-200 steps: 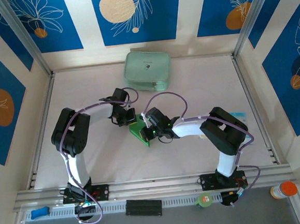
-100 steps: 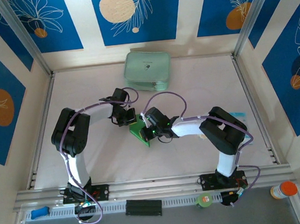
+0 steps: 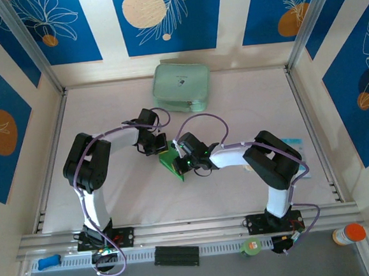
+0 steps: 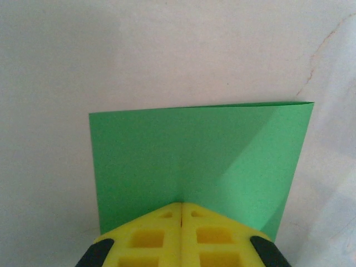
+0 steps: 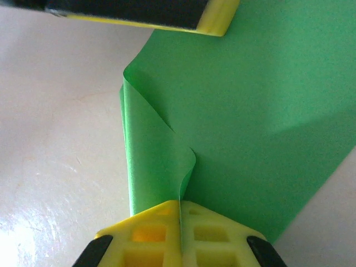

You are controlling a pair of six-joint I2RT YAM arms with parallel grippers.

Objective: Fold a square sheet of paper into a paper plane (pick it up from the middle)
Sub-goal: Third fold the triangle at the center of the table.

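Well, both arms met over the middle of the table [image 3: 246,107], and the square sheet of paper [image 3: 172,162] sat between them, well short of the mint pouch [image 3: 181,87]. The left gripper [image 4: 181,207] was shut and pressing down on top of the sheet; the right gripper [image 5: 179,204] was pinched shut on a curled-over flap. In the left wrist view the far edge looked doubled over, so one fold was in. No pointed nose, no wings: early going by my judgement, with most creases left to make.
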